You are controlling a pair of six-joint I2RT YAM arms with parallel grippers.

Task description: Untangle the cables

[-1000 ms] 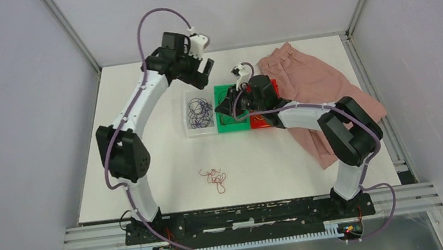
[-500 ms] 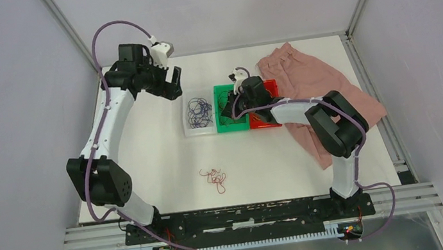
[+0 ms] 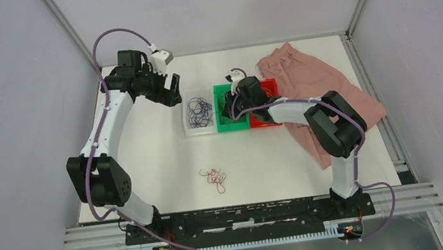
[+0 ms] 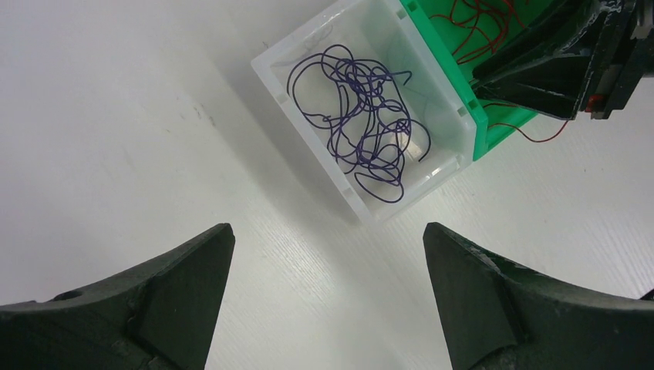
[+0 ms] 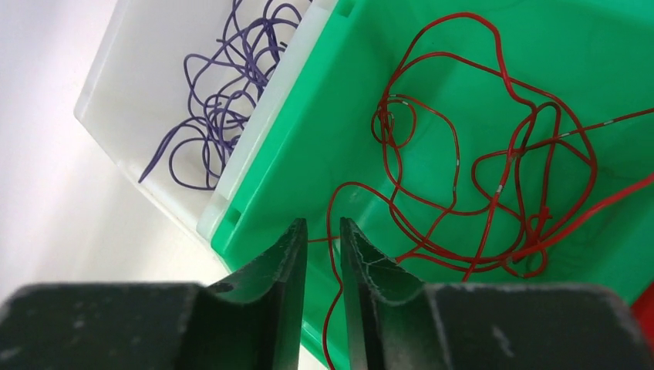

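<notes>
A dark purple cable point(image 4: 359, 123) lies coiled in a white bin point(image 4: 306, 139). A red cable point(image 5: 478, 154) lies looped in the green bin point(image 5: 278, 200) beside it. My right gripper point(image 5: 322, 222) hangs over the green bin's near corner. Its jaws are narrowly open and one red strand runs loosely through the gap. My left gripper point(image 4: 328, 231) stands wide open and holds nothing, above bare table left of the white bin. A small red and orange-yellow tangle point(image 3: 214, 179) lies on the table near the front.
A red bin point(image 3: 261, 123) stands right of the green bin point(image 3: 227, 126), mostly under the right arm. A pink cloth point(image 3: 310, 81) covers the table's back right. The frame posts and table edges run close behind the left gripper point(image 3: 170, 91).
The left arm has moved a little left, from behind the white bin to just left of it, still open. The right gripper has stayed over the green bin, shifting slightly.
</notes>
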